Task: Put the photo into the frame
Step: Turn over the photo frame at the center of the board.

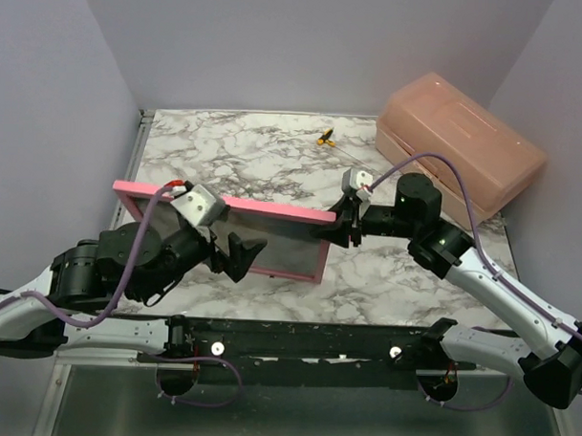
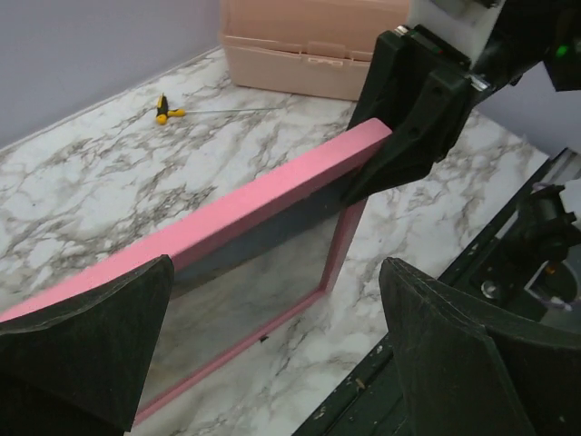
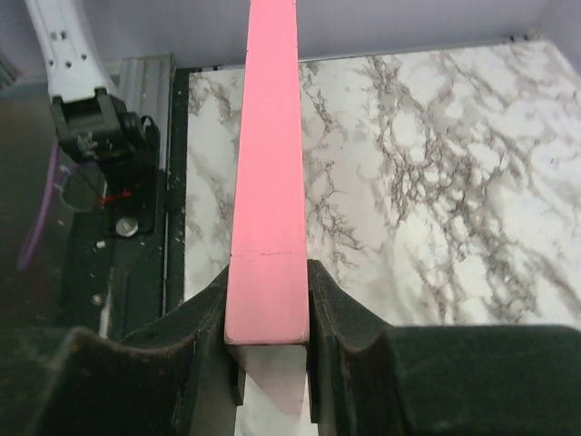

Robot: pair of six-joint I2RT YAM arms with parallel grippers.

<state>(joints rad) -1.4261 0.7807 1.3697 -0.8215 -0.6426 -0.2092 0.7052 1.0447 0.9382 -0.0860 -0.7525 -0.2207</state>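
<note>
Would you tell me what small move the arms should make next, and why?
Probably the right gripper should ease the frame down flat on the table: it alone clamps the tilted frame's top corner, while the left gripper is open, not gripping it.

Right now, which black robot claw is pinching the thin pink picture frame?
The right gripper: its jaws are clamped on a corner of the thin pink rectangular frame. The left gripper is spread wide open, gripping nothing.

Left hand (image 1: 242, 257), reaching toward 3 o'clock, gapes wide; right hand (image 1: 341, 229), reaching toward 9 o'clock, pinches the frame (image 1: 272, 209).
</note>
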